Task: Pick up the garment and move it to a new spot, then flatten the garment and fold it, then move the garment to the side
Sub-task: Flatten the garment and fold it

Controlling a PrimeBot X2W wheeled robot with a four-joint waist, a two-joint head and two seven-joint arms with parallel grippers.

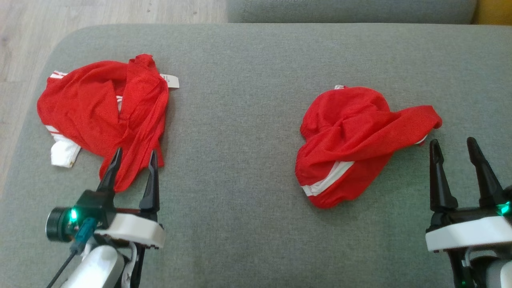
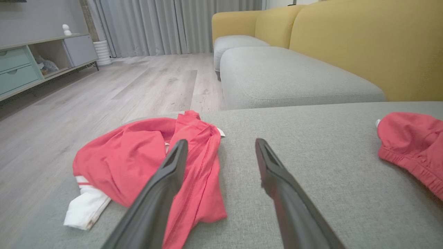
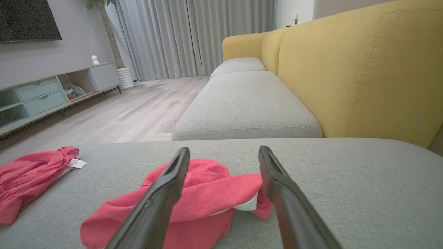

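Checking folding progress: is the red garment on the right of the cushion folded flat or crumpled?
Crumpled. The right-hand red garment lies in a bunched heap on the grey cushion, one flap trailing right.

Count taken. Red garments: two, the left garment (image 1: pixel 100 112) and the right garment (image 1: pixel 352 140). Grippers: two, left gripper (image 1: pixel 136 152) and right gripper (image 1: pixel 453 141).

A broad grey seat cushion (image 1: pixel 256 60) spreads across the head view. In the right wrist view a second grey cushion (image 3: pixel 242 114) lies at 12 o'clock, with a yellow sofa back (image 3: pixel 363 76) at 2 o'clock. Pale wooden floor (image 3: pixel 138 110) runs toward 10 o'clock, reaching grey curtains (image 3: pixel 193 38). At 9 o'clock stands a low cabinet (image 3: pixel 100 74) with teal drawers (image 3: pixel 39 89). A white ribbed pot (image 3: pixel 125 76) is at its far end, and a dark screen (image 3: pixel 27 19) hangs above.
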